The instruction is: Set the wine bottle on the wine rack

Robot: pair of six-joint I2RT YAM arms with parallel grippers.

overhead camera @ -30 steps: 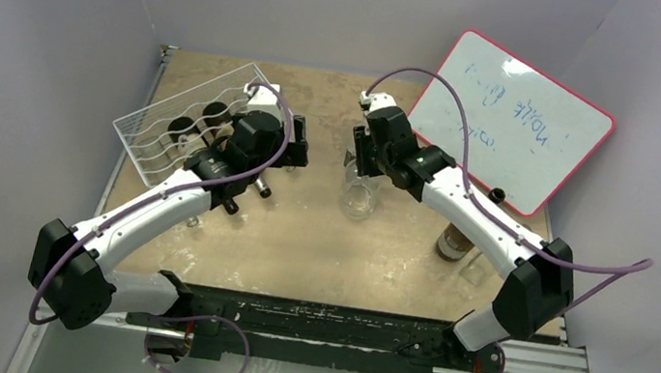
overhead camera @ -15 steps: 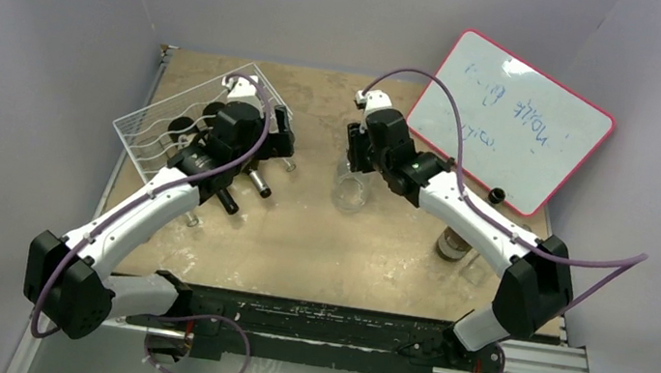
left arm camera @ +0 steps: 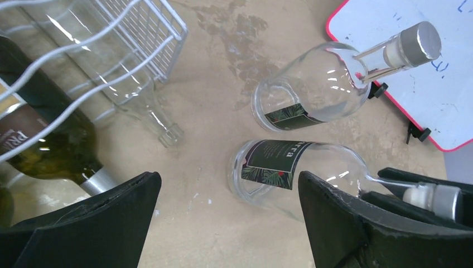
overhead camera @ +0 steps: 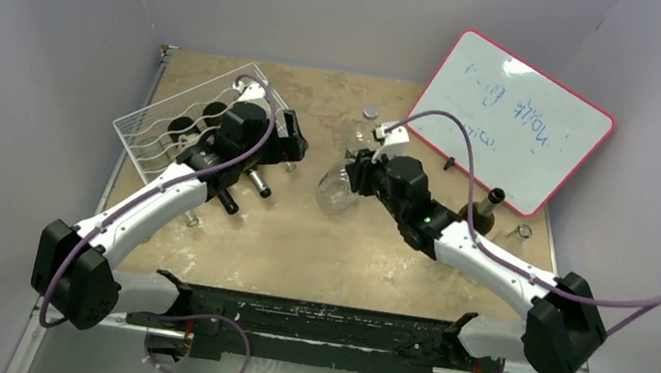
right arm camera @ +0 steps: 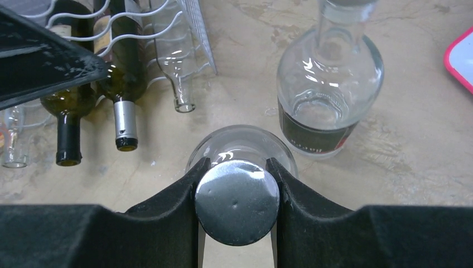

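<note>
Wine bottle point(right arm camera: 237, 209) gripped by right end effector point(right arm camera: 238, 163); left end effector point(left arm camera: 227, 177) spread beside rack point(overhead camera: 157, 126).

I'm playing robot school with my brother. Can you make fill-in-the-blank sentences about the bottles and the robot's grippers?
1. The right gripper is shut on the silver ___ of a clear bottle.
2. The left gripper holds nothing; its jaws are ___.
3. The wine rack sits beside the ___ arm.
Missing words: cap, open, left.
</note>
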